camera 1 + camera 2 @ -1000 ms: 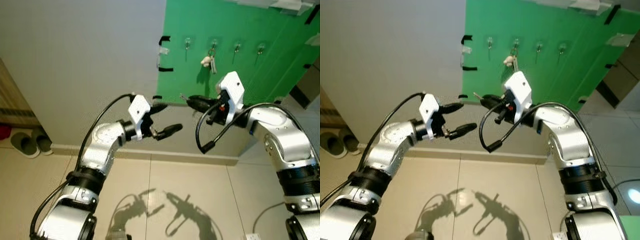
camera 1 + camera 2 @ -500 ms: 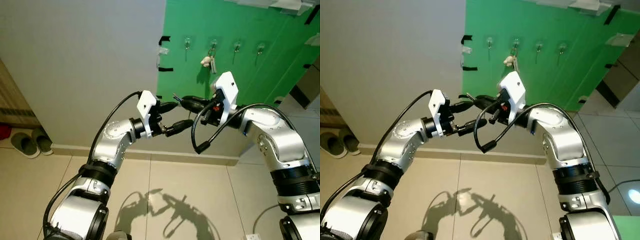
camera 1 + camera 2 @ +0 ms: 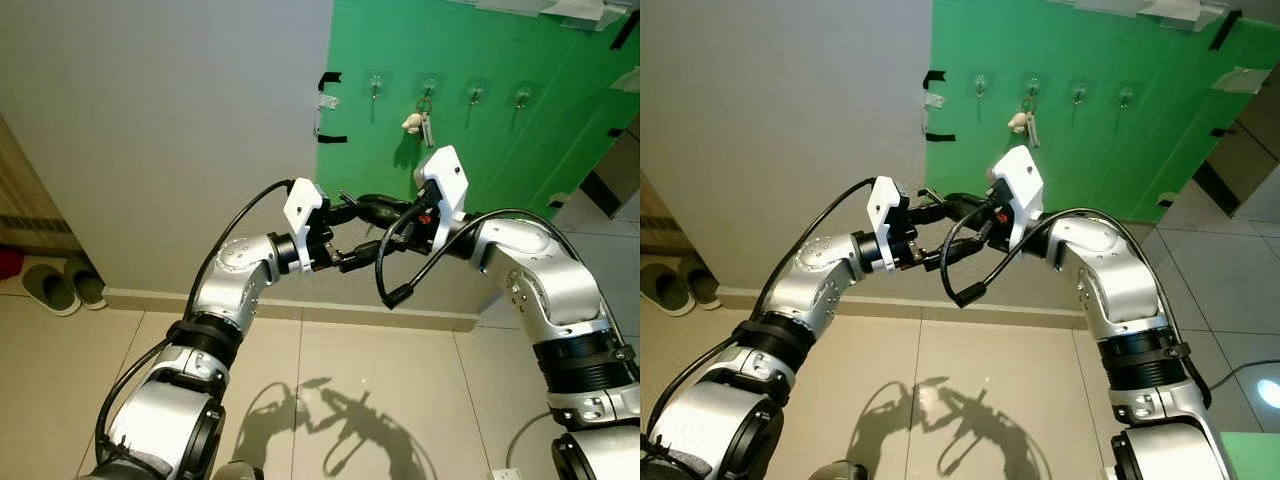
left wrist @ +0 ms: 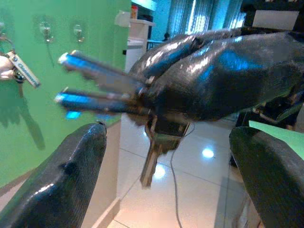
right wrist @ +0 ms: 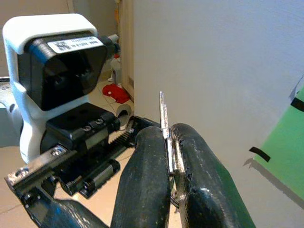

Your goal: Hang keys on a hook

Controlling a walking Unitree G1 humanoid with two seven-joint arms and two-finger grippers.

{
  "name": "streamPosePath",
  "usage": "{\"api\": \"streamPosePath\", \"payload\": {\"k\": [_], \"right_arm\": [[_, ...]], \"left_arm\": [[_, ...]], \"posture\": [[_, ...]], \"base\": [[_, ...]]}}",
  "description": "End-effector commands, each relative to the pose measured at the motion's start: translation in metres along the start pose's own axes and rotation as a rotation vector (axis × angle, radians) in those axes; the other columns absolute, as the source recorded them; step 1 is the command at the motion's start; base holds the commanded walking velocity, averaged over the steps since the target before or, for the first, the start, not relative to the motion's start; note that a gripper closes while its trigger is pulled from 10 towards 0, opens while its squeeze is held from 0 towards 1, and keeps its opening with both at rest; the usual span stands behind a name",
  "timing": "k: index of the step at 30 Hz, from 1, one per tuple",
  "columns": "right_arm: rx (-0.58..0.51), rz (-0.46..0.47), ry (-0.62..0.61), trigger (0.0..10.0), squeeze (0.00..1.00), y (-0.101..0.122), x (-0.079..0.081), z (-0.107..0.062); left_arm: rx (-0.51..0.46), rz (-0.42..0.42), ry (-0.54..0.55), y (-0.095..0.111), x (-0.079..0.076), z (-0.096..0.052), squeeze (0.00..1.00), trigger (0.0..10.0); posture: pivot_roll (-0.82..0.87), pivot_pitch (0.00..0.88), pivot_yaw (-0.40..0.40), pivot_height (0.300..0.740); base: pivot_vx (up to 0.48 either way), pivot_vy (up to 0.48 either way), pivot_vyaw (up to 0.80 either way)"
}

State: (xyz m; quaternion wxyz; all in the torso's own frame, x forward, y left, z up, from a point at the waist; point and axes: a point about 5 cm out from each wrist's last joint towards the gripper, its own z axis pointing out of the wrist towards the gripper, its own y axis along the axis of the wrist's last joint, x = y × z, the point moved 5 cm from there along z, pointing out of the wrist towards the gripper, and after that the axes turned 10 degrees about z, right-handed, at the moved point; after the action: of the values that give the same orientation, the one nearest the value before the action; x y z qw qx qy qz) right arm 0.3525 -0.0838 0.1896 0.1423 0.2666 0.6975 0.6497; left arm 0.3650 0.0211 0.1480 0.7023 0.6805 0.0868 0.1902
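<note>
Right gripper [image 5: 170, 156] pinches keys [image 5: 164, 118] between closed fingers; left gripper [image 3: 347, 238], fingers spread, brackets them. Another key set [image 3: 421, 120] hangs on a hook [image 3: 427, 90].

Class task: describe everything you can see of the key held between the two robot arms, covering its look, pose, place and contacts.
The key is a thin silvery metal blade, seen edge-on and upright, clamped between the two black fingers of the right end effector. In the left wrist view more key blades stick out of that grip, looking blue and blurred, with one piece hanging below. The open left end effector straddles them without visible contact, in mid-air before the green board.
</note>
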Motion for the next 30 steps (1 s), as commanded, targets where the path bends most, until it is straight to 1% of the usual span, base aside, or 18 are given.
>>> {"api": "streamPosePath", "payload": {"k": [1, 10, 11, 12, 16, 18, 20, 23, 25, 30], "right_arm": [[-0.017, -0.034, 0.009, 10.0, 0.00, 0.011, 0.004, 0.002], [-0.024, -0.026, 0.019, 10.0, 0.00, 0.013, 0.007, 0.005], [-0.023, -0.026, 0.021, 10.0, 0.00, 0.012, 0.007, 0.006], [-0.023, -0.024, 0.022, 10.0, 0.00, 0.012, 0.008, 0.006], [-0.023, -0.022, 0.019, 10.0, 0.00, 0.012, 0.007, 0.006], [-0.023, -0.022, 0.019, 10.0, 0.00, 0.012, 0.007, 0.006], [-0.023, -0.020, 0.015, 10.0, 0.00, 0.011, 0.006, 0.006], [-0.023, -0.020, 0.014, 10.0, 0.00, 0.011, 0.006, 0.006], [-0.024, -0.018, 0.013, 10.0, 0.00, 0.011, 0.006, 0.007], [-0.024, -0.017, 0.012, 10.0, 0.00, 0.011, 0.006, 0.007]], "left_arm": [[0.005, 0.027, -0.033, 0.006, -0.003, 0.008, 0.00, 10.0], [-0.012, -0.005, -0.049, 0.006, -0.008, 0.015, 0.00, 10.0], [-0.013, -0.016, -0.054, 0.005, -0.009, 0.017, 0.00, 4.8], [-0.013, -0.032, -0.062, 0.005, -0.011, 0.017, 0.00, 0.0], [-0.013, -0.064, -0.069, 0.003, -0.012, 0.019, 0.00, 0.0], [-0.013, -0.059, -0.069, 0.003, -0.012, 0.019, 0.00, 0.0], [-0.011, -0.080, -0.067, 0.002, -0.012, 0.020, 0.00, 0.0], [-0.011, -0.085, -0.068, 0.002, -0.012, 0.019, 0.00, 0.0], [-0.017, -0.091, -0.058, 0.004, -0.009, 0.018, 0.00, 0.0], [-0.023, -0.089, -0.054, 0.006, -0.007, 0.017, 0.00, 0.0]], "posture": [[-0.08, 0.000, -0.024, 0.740], [-0.08, 0.000, -0.027, 0.740], [-0.08, 0.000, -0.026, 0.740], [-0.08, 0.000, -0.026, 0.740], [-0.08, 0.000, -0.026, 0.740], [-0.08, 0.000, -0.026, 0.740], [-0.08, 0.000, -0.026, 0.740], [-0.08, 0.000, -0.026, 0.740], [-0.08, 0.000, -0.024, 0.740], [-0.08, 0.000, -0.024, 0.740]], "base": [[0.000, 0.000, 0.00], [0.000, 0.000, 0.00], [0.000, 0.000, 0.00], [0.000, 0.000, 0.00], [0.000, 0.000, 0.00], [0.000, 0.000, 0.00], [0.000, 0.000, 0.00], [0.000, 0.000, 0.00], [0.000, 0.000, 0.00], [0.000, 0.000, 0.00]]}}
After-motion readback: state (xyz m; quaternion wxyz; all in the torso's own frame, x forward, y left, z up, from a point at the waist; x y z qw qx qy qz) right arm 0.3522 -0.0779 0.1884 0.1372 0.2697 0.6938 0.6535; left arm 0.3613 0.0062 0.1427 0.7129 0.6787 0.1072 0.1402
